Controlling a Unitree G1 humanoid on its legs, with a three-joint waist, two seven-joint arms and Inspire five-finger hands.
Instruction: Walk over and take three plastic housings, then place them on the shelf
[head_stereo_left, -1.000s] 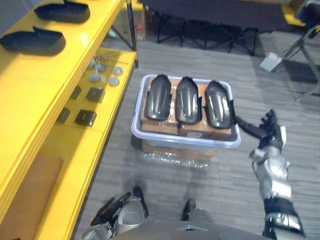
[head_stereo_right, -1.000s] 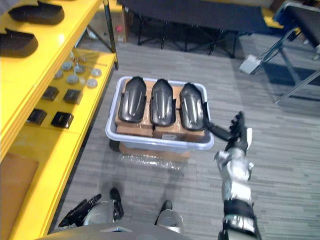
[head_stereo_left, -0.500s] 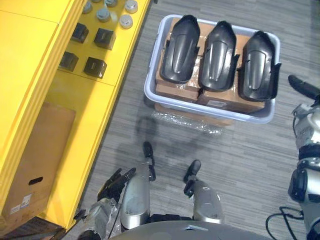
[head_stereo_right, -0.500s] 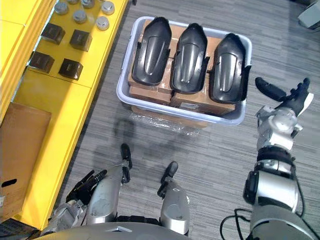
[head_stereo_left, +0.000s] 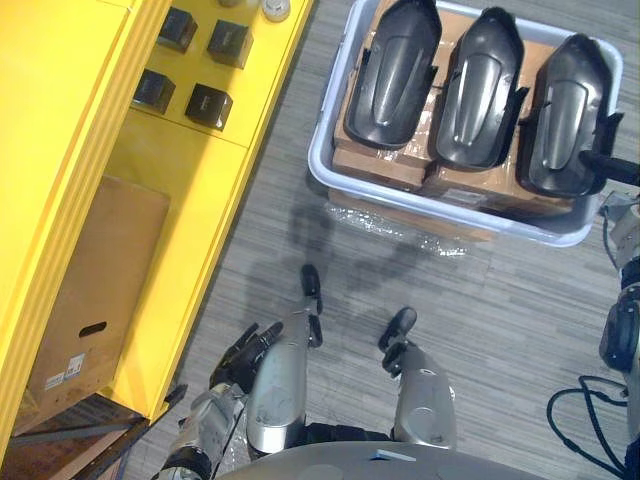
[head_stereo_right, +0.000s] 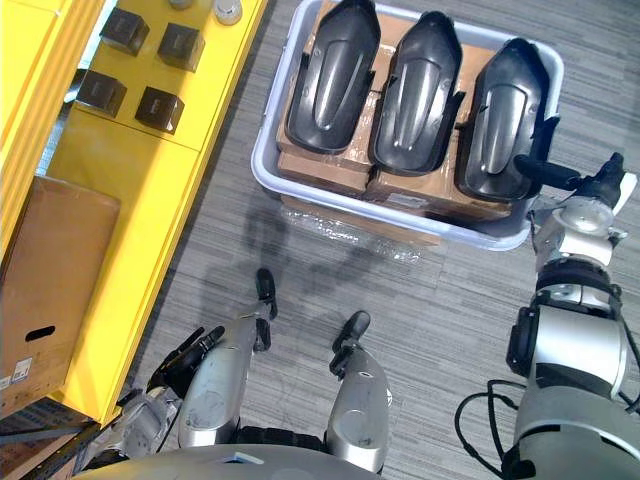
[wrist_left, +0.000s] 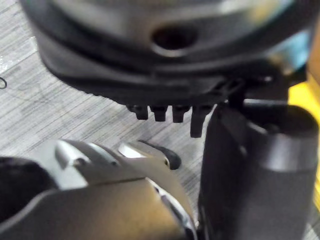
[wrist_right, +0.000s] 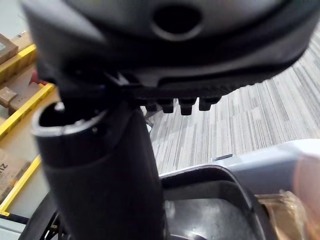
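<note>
Right robot hand (head_stereo_right: 592, 190), spread and empty, is holding its thumb over the rim of the pale blue plastic tub (head_stereo_right: 262, 170), probably to grasp the nearest of three black moulded plastic housings (head_stereo_right: 415, 95) lying inside, while the left robot hand (head_stereo_left: 243, 352) is hanging loose.

Housings (head_stereo_left: 478, 90) in bin (head_stereo_left: 325, 160) (shelf (head_stereo_left: 190, 170) leftward)

Looking steeply down from the head, two viewpoints barely offset, sharing tub (head_stereo_left: 322, 170), yellow shelf (head_stereo_left: 60, 150) and floor (head_stereo_left: 500, 320). From the wrists, pressed close along left robot hand (wrist_left: 170, 65) and right robot hand (wrist_right: 170, 50).
</note>
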